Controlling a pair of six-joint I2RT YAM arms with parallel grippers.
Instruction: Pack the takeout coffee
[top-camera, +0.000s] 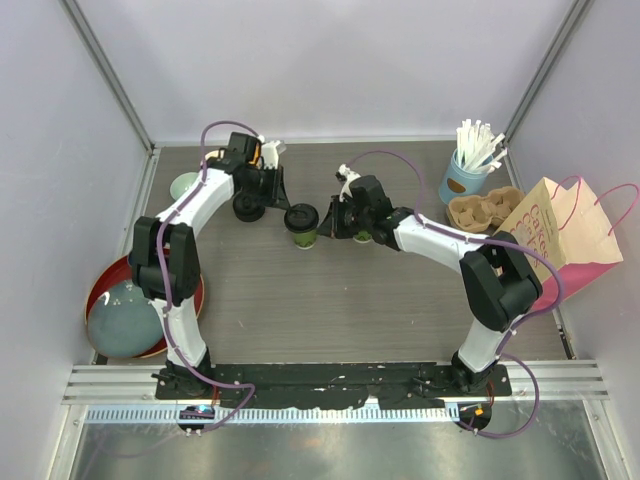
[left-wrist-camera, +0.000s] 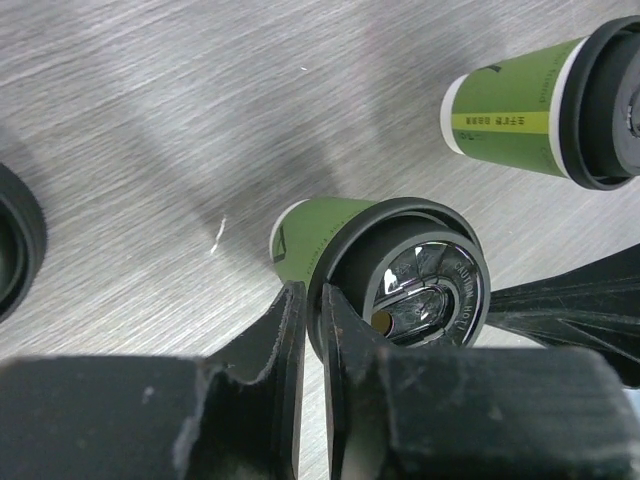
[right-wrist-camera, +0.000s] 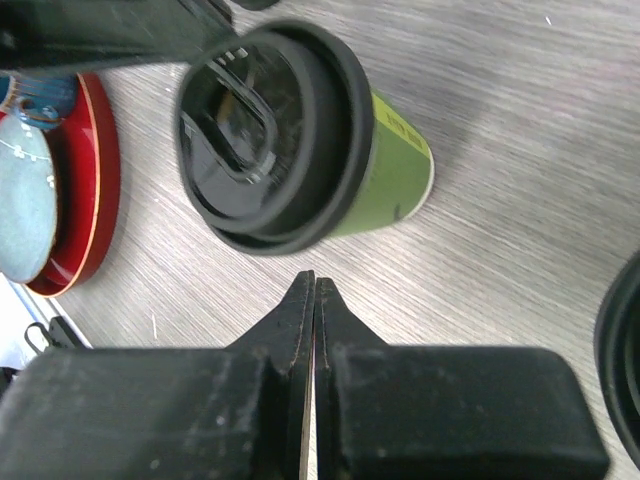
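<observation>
Jaws of my right gripper (right-wrist-camera: 309, 285) are pressed shut on nothing, just short of the green cup (right-wrist-camera: 395, 165) standing well left of the paper bag (top-camera: 570, 235). Beyond, my left gripper (left-wrist-camera: 312, 295) pinches that cup's lid (left-wrist-camera: 410, 290) by its rim, I'd judge to seat it. The second cup (left-wrist-camera: 510, 105), already lidded, waits nearer the bag.

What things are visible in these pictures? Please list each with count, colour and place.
cups: two, green, table centre
lids: three, black, one on each cup, one on the table by the left tool
straw cup: one, light blue, white straws inside, far right
cup carrier: one, brown, beside the straw cup
paper bag: one, brown and pink, right edge
small bowl: one, pale green, far left
tray: one, red, near left, under a grey-blue dish
left tool: one, black, pinching one lid's rim
right tool: one, black, shut, empty
</observation>
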